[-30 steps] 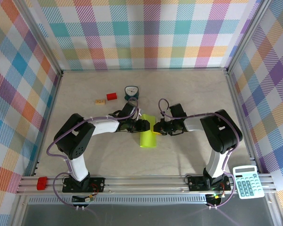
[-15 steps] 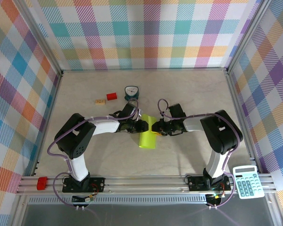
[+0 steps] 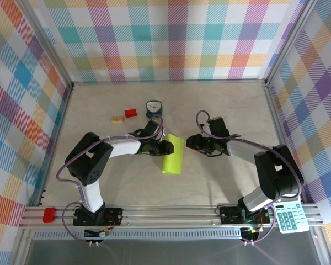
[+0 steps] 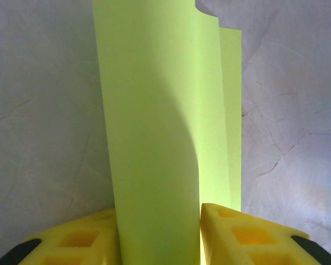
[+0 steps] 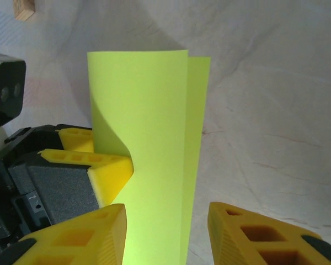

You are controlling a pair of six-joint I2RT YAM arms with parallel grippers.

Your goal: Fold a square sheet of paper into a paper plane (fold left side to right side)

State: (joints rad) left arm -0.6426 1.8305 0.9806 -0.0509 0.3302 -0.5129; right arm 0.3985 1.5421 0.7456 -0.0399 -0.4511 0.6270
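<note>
Square sheet of paper (image 3: 172, 155) lies folded over mid-frame, not pressed flat; left gripper (image 3: 165, 147) pinches it, right gripper (image 5: 166, 234) is open.

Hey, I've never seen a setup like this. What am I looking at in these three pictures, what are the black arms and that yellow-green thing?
These are two robot arms bolted at the near edge of a table, each ending in a two-finger gripper with yellow fingers. The wide picture comes from a fixed camera above and behind the arms. The two close-ups come from a camera on each wrist.

The left gripper is shut on the square sheet of paper, which is lime green and curled over on itself. The right gripper is open, just beside the sheet.

Farther back on the table are a small teal clock, a red block and a wooden block. A calculator sits at the near right corner.
</note>
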